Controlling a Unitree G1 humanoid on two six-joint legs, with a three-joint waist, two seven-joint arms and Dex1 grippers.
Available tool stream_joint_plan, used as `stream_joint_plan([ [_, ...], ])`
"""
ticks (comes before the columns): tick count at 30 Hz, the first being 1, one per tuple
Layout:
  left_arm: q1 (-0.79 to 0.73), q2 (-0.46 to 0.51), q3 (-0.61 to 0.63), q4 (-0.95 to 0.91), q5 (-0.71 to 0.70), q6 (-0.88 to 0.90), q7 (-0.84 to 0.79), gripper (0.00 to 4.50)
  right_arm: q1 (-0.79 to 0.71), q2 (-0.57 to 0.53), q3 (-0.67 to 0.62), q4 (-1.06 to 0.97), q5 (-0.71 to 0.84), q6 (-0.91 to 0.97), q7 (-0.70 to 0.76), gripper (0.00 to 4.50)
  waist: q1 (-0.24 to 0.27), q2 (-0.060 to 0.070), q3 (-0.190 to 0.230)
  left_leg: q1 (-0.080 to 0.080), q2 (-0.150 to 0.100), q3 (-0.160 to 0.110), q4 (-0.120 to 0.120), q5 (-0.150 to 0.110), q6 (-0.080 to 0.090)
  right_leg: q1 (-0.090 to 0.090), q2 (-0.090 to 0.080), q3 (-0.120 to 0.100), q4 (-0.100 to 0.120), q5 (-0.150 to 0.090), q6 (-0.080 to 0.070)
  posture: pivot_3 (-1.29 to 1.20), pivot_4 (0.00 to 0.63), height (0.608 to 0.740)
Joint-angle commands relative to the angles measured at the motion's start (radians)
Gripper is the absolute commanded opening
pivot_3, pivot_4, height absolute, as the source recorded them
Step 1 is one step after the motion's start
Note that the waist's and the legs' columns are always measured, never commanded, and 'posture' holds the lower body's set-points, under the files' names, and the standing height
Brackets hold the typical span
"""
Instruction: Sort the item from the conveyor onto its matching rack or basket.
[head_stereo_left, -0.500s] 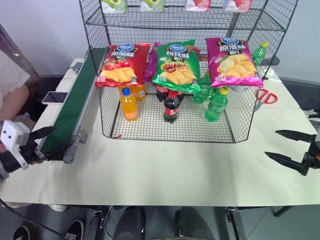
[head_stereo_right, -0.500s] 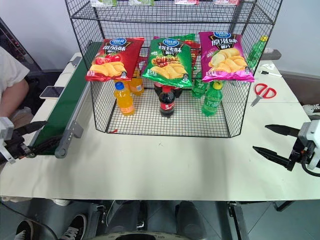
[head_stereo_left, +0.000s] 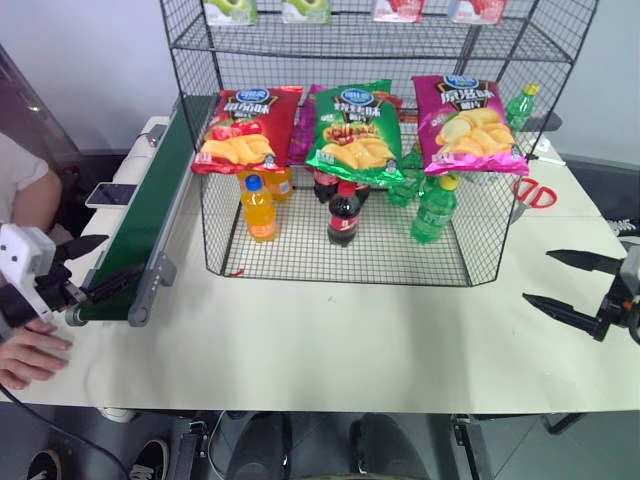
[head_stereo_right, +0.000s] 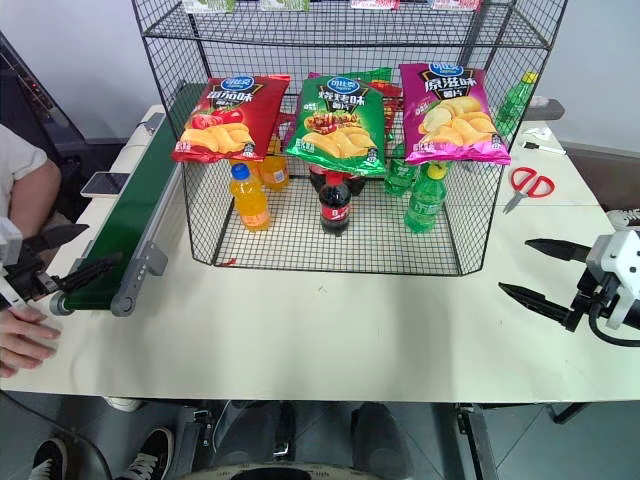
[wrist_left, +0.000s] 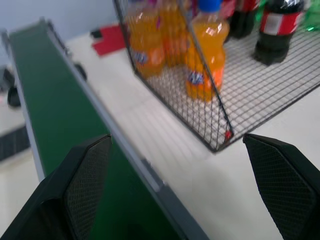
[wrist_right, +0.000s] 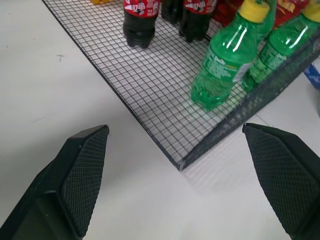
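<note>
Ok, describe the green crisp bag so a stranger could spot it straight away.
Find the tall black wire rack on the white table. Three crisp bags lean along the front of its basket; the green crisp bag is the middle one, between a red bag and a magenta bag.

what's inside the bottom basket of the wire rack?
Inside the basket: orange soda bottles, cola bottles, green bottles. The red, green and magenta crisp bags on its top edge hide the back.
</note>
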Motion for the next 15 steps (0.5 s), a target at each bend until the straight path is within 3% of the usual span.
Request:
stream_joint_plan([
  [1, -0.023, 0.018, 0.034, -0.003, -0.026, -0.032, -0.026, 4.48, -0.004, 0.008, 0.003, -0.044, -0.004, -0.001, -0.024, 4.5, 0.0, 0.0, 0.0, 0.0, 0.0, 0.0, 0.0, 0.0, 0.0, 0.0, 0.0, 0.0, 0.0, 0.0, 0.0, 0.0, 0.15, 0.739],
  [15, 0.022, -0.004, 0.028, -0.025, -0.012, -0.111, -0.03, 4.48, -0.072, -0.006, 0.051, 0.012, -0.027, -0.02, -0.006, 4.5, 0.0, 0.0, 0.0, 0.0, 0.0, 0.0, -0.001, 0.0, 0.0, 0.0, 0.0, 0.0, 0.0, 0.0, 0.0, 0.0, 0.15, 0.739],
])
